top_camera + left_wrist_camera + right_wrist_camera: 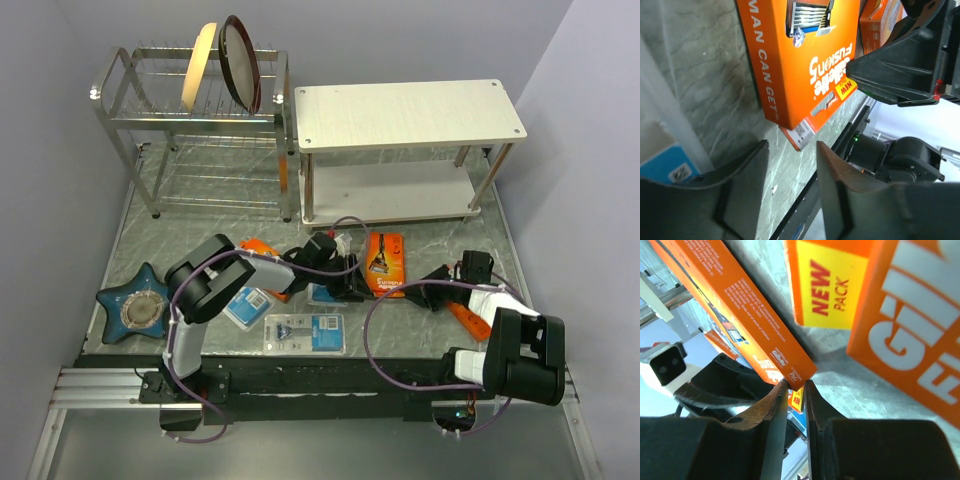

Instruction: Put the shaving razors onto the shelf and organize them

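pinching orange razor pack (pixel 740 325) corner, right tool (pixel 796 387); left tool (pixel 790 155) spread

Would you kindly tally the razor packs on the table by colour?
Orange razor packs: 3
Clear and light-blue razor packs: 3
Total: 6

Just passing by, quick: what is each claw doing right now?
Left gripper: open, holding nothing.
Right gripper: closed on the corner of an orange razor pack.
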